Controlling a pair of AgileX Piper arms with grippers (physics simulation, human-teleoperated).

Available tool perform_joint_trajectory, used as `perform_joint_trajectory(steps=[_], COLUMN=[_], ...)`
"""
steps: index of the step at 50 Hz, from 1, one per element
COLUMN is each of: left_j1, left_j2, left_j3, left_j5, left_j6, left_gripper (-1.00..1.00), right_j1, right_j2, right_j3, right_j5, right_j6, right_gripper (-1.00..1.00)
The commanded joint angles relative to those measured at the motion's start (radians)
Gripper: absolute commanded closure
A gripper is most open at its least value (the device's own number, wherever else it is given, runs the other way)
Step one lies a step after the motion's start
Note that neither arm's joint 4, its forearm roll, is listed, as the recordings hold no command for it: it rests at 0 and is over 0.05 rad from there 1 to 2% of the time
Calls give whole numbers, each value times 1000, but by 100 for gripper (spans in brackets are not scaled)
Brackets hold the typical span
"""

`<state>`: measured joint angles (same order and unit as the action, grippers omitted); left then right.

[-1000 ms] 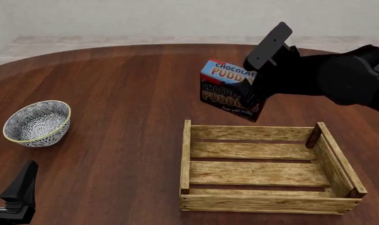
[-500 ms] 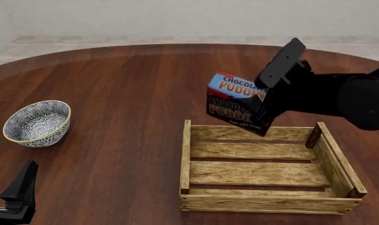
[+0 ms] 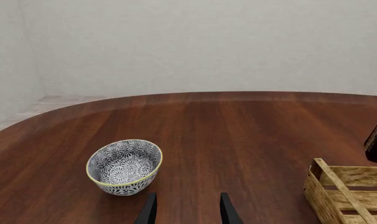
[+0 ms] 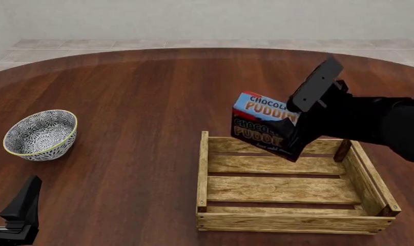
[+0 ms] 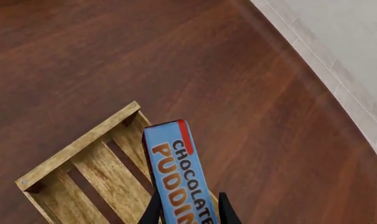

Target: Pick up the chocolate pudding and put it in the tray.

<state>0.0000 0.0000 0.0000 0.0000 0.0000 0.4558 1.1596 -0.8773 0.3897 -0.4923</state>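
Note:
The chocolate pudding (image 4: pixel 263 125), a small carton with a light blue top and dark front, hangs tilted in the air over the far rail of the tray (image 4: pixel 289 219). My right gripper (image 4: pixel 294 120) is shut on it, coming in from the right. In the right wrist view the chocolate pudding (image 5: pixel 179 179) sits between the fingers of the right gripper (image 5: pixel 188 210), with a corner of the tray (image 5: pixel 76 149) below it. My left gripper (image 4: pixel 19 207) rests at the near left edge; in the left wrist view the left gripper (image 3: pixel 186 210) stands open, holding nothing.
A round grey-patterned bowl (image 4: pixel 41 134) with a yellow rim stands at the left of the brown wooden table (image 4: pixel 139 97); the bowl (image 3: pixel 124 166) also shows just ahead of the left fingers. The tray's corner (image 3: pixel 338 191) is at that view's edge.
My right gripper has carried the chocolate pudding down and toward me, from beyond the tray to above its far rail. The left arm has not moved.

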Motion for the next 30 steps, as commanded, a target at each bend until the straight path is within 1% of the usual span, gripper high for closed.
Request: perform_joint_trajectory(steps=[1, 18, 30], left_j1=[0, 0, 0], left_j2=[0, 0, 0], left_j3=[0, 0, 0], left_j5=[0, 0, 0], left_j6=[0, 0, 0], left_gripper=[-100, -100, -100], right_j1=[6, 9, 23], right_j2=[-31, -66, -54], right_j3=[36, 86, 129], right_j5=[2, 5, -40], right_j6=[27, 36, 63], right_gripper=[100, 100, 100])
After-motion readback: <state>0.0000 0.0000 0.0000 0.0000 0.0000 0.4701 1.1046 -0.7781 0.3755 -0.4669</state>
